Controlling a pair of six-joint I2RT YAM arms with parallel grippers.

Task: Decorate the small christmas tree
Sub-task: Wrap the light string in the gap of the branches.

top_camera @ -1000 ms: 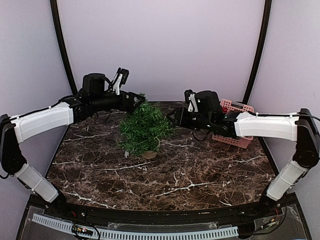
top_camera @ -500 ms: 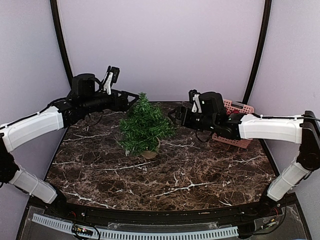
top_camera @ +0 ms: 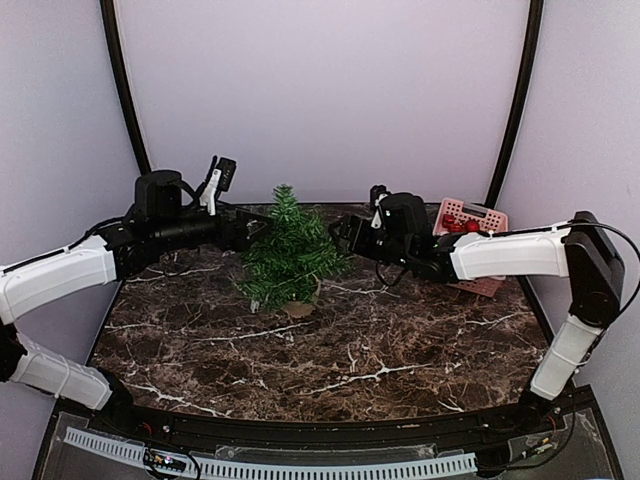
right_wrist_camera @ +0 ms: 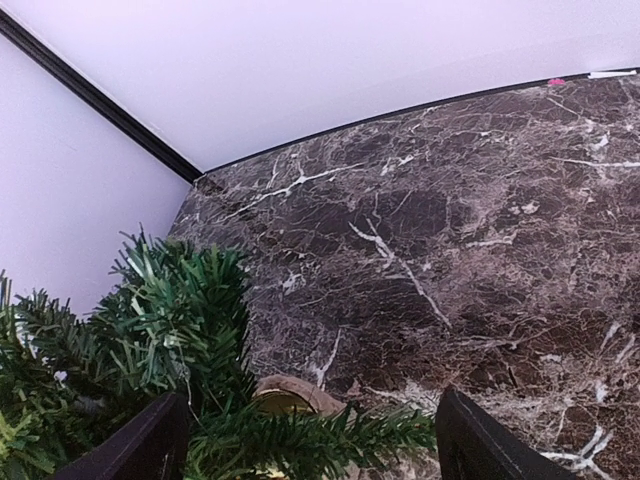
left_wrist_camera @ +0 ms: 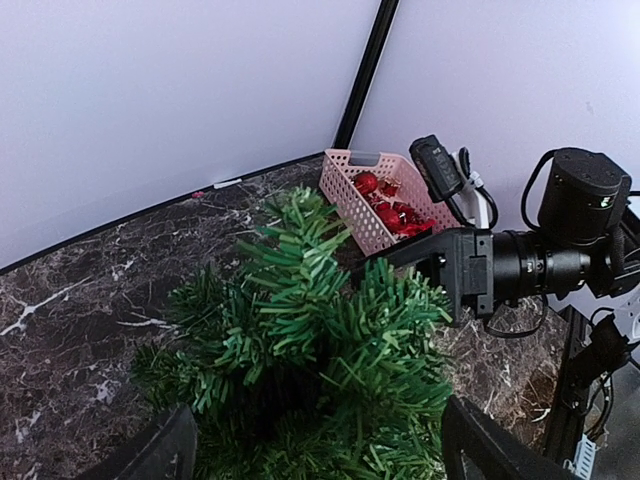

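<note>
We held the left gripper (top_camera: 258, 229) and right gripper (top_camera: 340, 232) open, flanking the tree (top_camera: 290, 255) at the table's (top_camera: 350, 350) back middle, likely to steady it before fetching ornaments (left_wrist_camera: 385, 208) from the basket (top_camera: 480, 215).

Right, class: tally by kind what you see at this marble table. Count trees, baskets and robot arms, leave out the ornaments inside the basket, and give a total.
small christmas tree: 1
pink basket: 1
robot arms: 2, the left arm and the right arm
Total: 4
</note>
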